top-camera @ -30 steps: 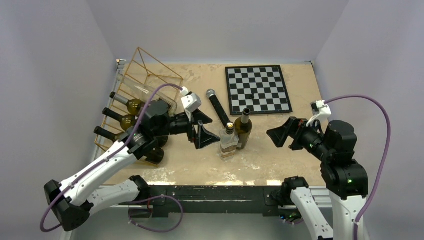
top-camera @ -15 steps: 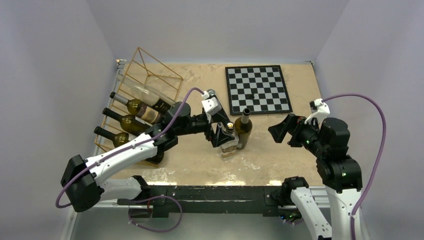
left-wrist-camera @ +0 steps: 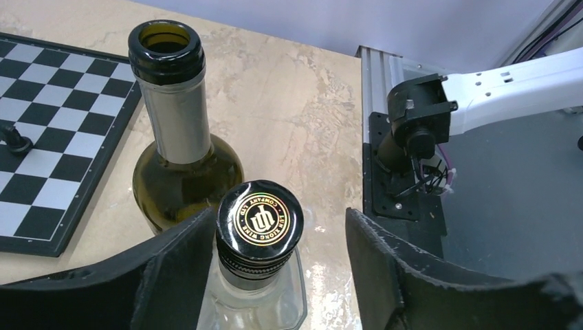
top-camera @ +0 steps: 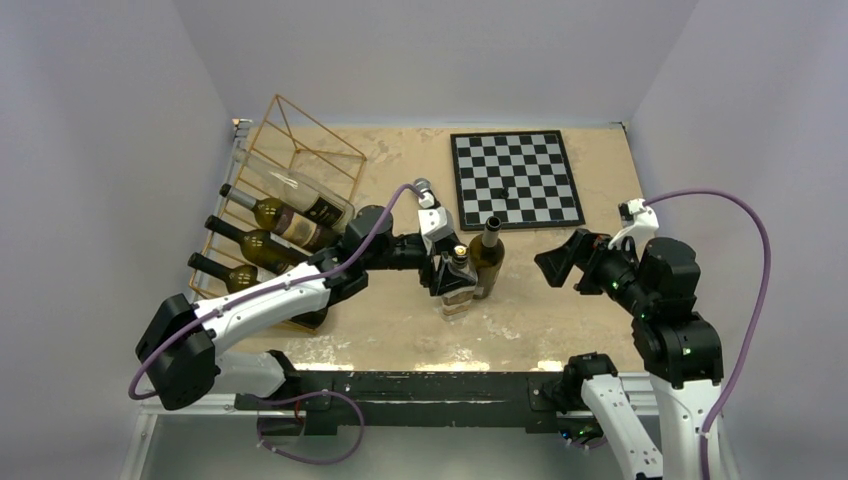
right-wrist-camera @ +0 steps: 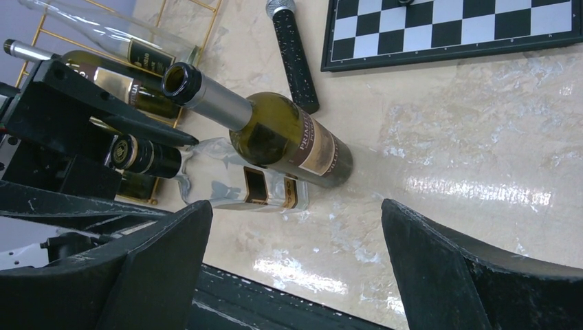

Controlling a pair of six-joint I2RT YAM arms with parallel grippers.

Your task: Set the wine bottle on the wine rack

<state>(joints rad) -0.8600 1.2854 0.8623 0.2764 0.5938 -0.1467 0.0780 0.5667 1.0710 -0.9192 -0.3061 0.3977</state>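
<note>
Right pincer (top-camera: pixel 562 262): lower right of the overhead view, fingers spread wide, empty, well apart from the standing bottles.
Left pincer (left-wrist-camera: pixel 278 230): fingers apart, one on each side of the black cap, not clamped; one finger sits just beside the cap, the other leaves a gap.
Clear bottle (top-camera: pixel 457 292): upright at mid-table, between the left fingers.
Green bottle (top-camera: pixel 488 262): upright, uncorked, just behind the clear one.
Wine rack (top-camera: pixel 322 127): upper left.
Racked bottles (top-camera: pixel 270 213): four, lying down.
Chessboard (top-camera: pixel 515 178): flat, upper centre.
</note>
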